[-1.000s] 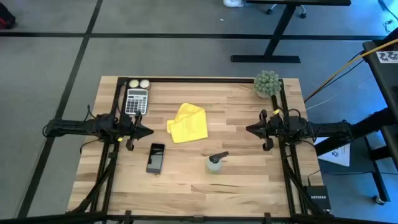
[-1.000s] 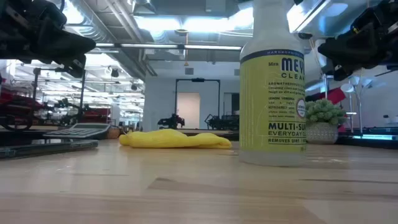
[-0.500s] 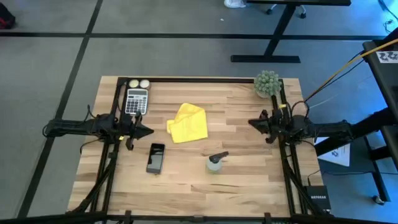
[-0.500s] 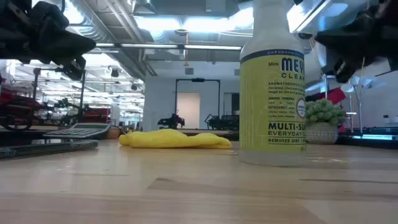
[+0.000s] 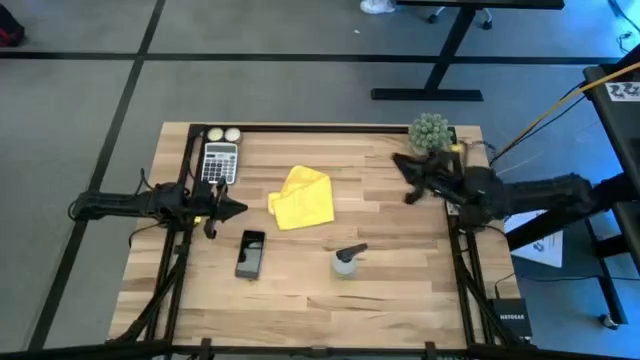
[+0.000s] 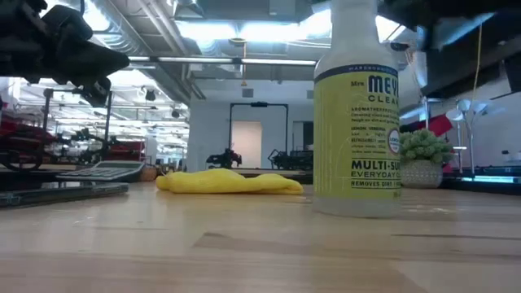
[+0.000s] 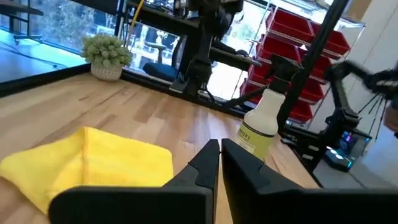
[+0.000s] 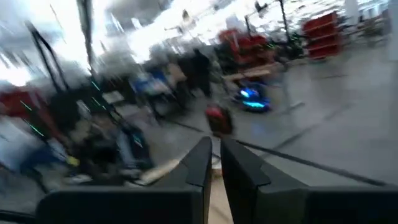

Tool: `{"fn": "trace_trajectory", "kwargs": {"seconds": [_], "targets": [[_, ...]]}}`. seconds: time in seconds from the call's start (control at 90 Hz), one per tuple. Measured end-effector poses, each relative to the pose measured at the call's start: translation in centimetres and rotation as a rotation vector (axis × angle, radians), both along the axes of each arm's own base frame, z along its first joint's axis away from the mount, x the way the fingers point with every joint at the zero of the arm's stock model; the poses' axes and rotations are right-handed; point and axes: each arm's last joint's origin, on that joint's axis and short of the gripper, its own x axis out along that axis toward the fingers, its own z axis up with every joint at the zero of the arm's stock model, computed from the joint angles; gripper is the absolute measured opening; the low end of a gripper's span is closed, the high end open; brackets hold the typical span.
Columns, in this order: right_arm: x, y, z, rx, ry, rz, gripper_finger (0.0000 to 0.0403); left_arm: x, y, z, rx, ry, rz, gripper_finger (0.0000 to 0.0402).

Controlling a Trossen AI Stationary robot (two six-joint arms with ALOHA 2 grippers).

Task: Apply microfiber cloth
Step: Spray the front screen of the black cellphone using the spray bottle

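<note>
Right tool (image 5: 400,160) well apart from microfiber cloth (image 5: 302,198).

On the table (image 5: 400,290), the microfiber cloth (image 5: 302,197) lies near the middle, toward the far edge. A calculator (image 5: 220,162) sits to its left by the far left corner, with two small round objects (image 5: 223,134) just behind it. A phone (image 5: 250,253) lies nearer the front, left of the spray bottle (image 5: 346,261). A potted plant (image 5: 429,133) stands at the far right corner. The left gripper (image 5: 240,209) hangs between calculator and phone, left of the cloth. The right gripper (image 5: 399,160) hangs just beside the plant, right of the cloth.
</note>
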Motion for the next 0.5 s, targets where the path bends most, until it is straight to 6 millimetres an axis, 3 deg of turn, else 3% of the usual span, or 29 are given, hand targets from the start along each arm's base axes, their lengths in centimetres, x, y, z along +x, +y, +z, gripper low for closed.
{"fn": "trace_trajectory", "kwargs": {"seconds": [0.111,0.267,0.378,0.5], "targets": [[6.2,-1.1,2.1,0.002,0.164,0.041,0.0019,0.0,-0.1,-0.1,-0.001,0.009,-0.042,0.0],[15.3,-2.2,3.2,0.066,0.31,0.22,0.0019,0.0,-0.2,-0.1,-0.036,0.013,-0.061,0.0],[21.0,-2.5,2.3,0.145,0.435,0.329,0.0019,0.1,-0.2,-0.2,-0.122,0.024,-0.063,0.0],[25.2,-1.7,-0.1,0.127,0.626,0.445,0.0034,0.3,-0.2,-0.5,-0.206,0.071,-0.066,0.0]]}}
